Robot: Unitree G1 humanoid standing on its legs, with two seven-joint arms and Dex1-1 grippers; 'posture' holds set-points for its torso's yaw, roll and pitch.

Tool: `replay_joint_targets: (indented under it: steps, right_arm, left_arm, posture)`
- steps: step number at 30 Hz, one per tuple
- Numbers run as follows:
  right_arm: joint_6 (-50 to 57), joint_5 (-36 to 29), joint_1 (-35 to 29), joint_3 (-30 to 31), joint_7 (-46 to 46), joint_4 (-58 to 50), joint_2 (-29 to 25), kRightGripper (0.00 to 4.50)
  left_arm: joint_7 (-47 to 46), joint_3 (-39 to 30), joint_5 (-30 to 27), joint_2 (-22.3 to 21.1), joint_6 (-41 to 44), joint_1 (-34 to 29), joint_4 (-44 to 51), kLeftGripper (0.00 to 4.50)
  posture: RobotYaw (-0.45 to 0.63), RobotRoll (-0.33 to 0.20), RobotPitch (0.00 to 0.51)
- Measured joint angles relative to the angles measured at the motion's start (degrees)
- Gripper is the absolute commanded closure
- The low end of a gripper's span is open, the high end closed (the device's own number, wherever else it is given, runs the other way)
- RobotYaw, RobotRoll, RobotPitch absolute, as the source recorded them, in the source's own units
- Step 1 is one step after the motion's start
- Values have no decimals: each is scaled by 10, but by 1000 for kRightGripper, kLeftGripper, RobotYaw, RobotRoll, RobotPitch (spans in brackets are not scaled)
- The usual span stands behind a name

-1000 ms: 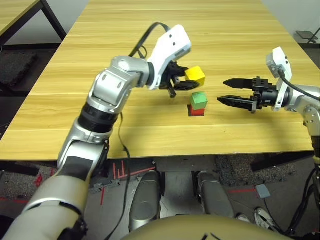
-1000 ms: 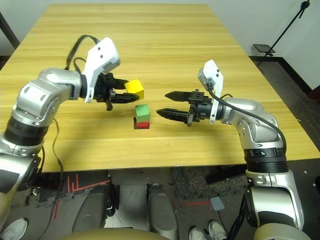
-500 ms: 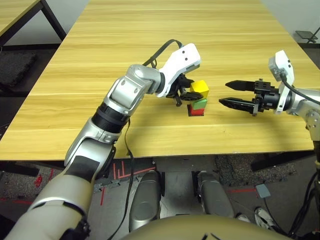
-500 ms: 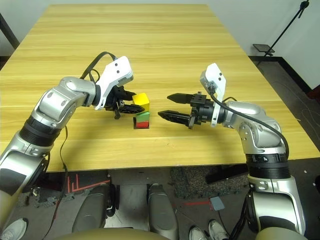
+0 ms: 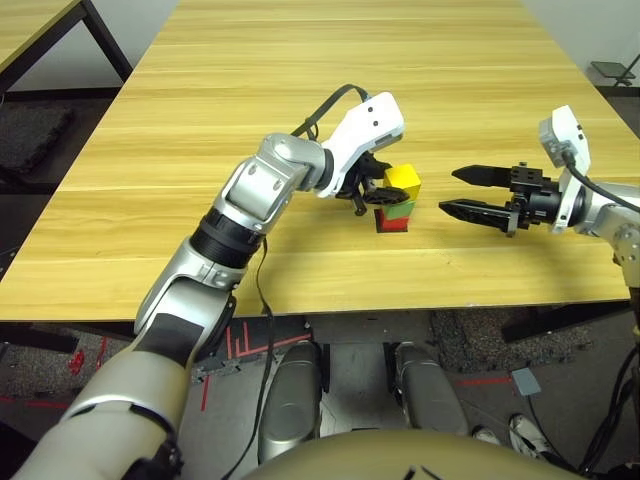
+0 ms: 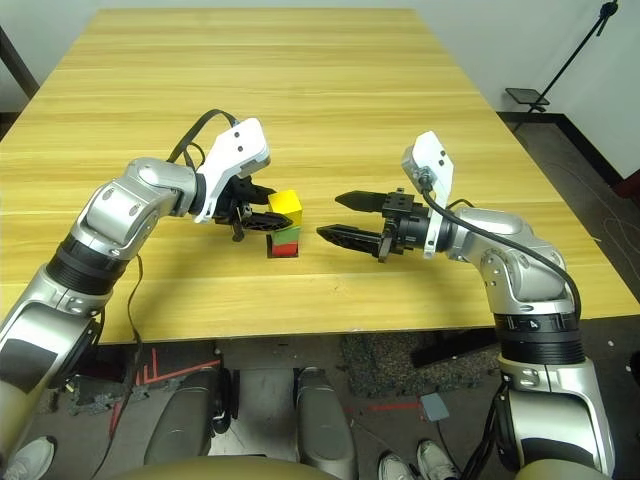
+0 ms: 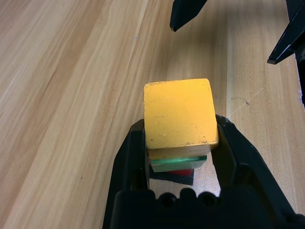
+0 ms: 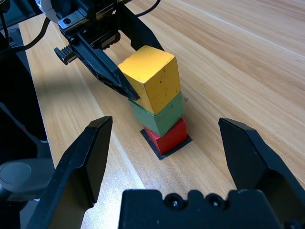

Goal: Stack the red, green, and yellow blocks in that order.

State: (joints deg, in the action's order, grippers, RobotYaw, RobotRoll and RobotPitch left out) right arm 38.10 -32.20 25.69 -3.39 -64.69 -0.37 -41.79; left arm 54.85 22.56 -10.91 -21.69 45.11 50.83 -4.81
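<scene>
Clamped on the small matte yellow cube [image 8: 151, 75], the left gripper [image 7: 180, 157] holds it by two opposite side faces atop the matte green cube [image 8: 159, 116], which sits on the matte red cube [image 8: 169, 137] over a flat black square patch [image 7: 172, 175] near the front edge of the wooden table [image 5: 200, 120]. From the stack, the right gripper [image 5: 463, 191] waits at about three o'clock, nearby, its jaws spread and empty. The cubes look light, rigid and grippy, best pinched on flat sides. Having no long axis, they form a roughly upright column, the yellow one set slightly askew.
</scene>
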Motion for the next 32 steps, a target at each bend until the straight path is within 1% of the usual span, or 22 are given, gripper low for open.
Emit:
replay_joint_targets:
  steps: [2, 3, 7, 8, 10, 12, 15, 16, 18, 19, 20, 21, 22, 24, 26, 27, 29, 32]
  right_arm:
    - [0, 0, 0, 0, 0, 0, 0, 0]
    - [0, 0, 0, 0, 0, 0, -1, 0]
    - [0, 0, 0, 0, 0, 3, -5, 0]
    - [0, 0, 0, 0, 0, 4, -5, 0]
    - [-2, -1, 0, 0, -1, 6, -6, 0]
    - [-1, -6, 0, -7, 0, 13, -5, 0]
    - [13, -28, 5, -50, 24, 28, 0, 0]
    - [14, -29, 6, -63, 31, 33, -1, 0]
    - [6, -27, 13, -87, 44, 72, -9, 0]
    - [-5, -23, 20, -95, 55, 99, -10, 0]
    - [-32, -15, 30, -112, 80, 137, -3, 0]
    - [-54, -6, 33, -129, 101, 164, 3, 0]
    - [-84, 2, 39, -143, 127, 199, 13, 0]
    - [-162, 26, 51, -167, 179, 282, 35, 0]
    - [-250, 52, 56, -186, 227, 361, 43, 0]
    - [-285, 65, 59, -190, 242, 391, 45, 0]
    - [-380, 92, 75, -196, 273, 462, 46, 0]
    - [-467, 111, 97, -201, 303, 530, 45, 0]
  left_arm:
    - [2, 0, 0, -1, 0, 0, 0, 1804]
    - [5, 1, 1, -2, 0, 0, 0, 1552]
    - [-4, 1, 4, 5, -1, -5, 0, 139]
    - [-13, -3, 4, 14, 0, -6, 0, 64]
    - [-41, -27, -3, 36, 7, -12, 10, 64]
    - [-79, -72, -17, 60, 23, -16, 31, 64]
    - [-163, -188, -57, 96, 54, -14, 103, 64]
    - [-186, -222, -66, 103, 64, -14, 126, 64]
    - [-263, -303, -81, 131, 92, -18, 185, 64]
    - [-297, -333, -82, 140, 95, -29, 210, 64]
    - [-339, -367, -78, 150, 87, -64, 244, 64]
    - [-361, -382, -73, 155, 77, -99, 261, 64]
    - [-385, -391, -58, 152, 60, -143, 272, 64]
    - [-430, -394, -8, 137, 4, -236, 272, 64]
    - [-461, -397, 30, 132, -69, -303, 263, 64]
    - [-471, -400, 40, 131, -99, -321, 258, 64]
    - [-482, -403, 58, 129, -192, -361, 233, 64]
    - [-491, -398, 76, 128, -293, -396, 181, 64]
  posture:
    - [76, -122, 106]
    - [78, -123, 107]
    - [89, -124, 98]
    - [90, -125, 97]
    - [95, -128, 88]
    - [104, -129, 86]
    - [122, -133, 78]
    - [131, -137, 76]
    - [140, -140, 74]
    - [145, -141, 70]
    - [145, -142, 70]
    - [144, -142, 69]
    - [138, -142, 72]
    - [120, -143, 80]
    - [123, -146, 87]
    - [124, -144, 92]
    - [121, -148, 96]
    - [124, -152, 99]
